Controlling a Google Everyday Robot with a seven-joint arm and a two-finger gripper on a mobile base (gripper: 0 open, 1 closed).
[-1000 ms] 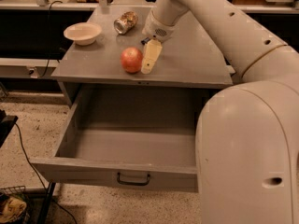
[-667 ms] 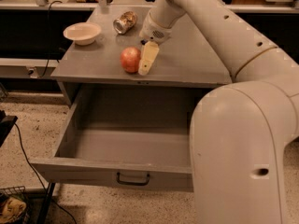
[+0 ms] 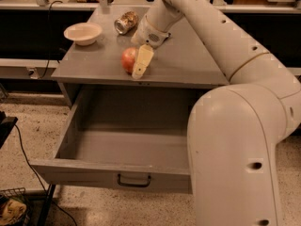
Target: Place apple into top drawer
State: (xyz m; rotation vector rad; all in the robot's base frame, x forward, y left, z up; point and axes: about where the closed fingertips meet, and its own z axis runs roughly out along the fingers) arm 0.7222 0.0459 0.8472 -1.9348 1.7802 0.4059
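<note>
Apple sat on the table near its front edge, not in the top drawer; you saw only its left part, round and red-orange with a dull shine, because the gripper stood against its right side, pale cream tip down at the tabletop; you could not tell whether it was open or clamped on the fruit, the far side being hidden; the bulky, smooth white arm covered the drawer's right end and was cut off at the bottom edge; the drawer stood pulled out, a deep matte grey box with a small dark handle on its flat front; farther back you had a shallow white bowl and a dented metallic can on its side.
</note>
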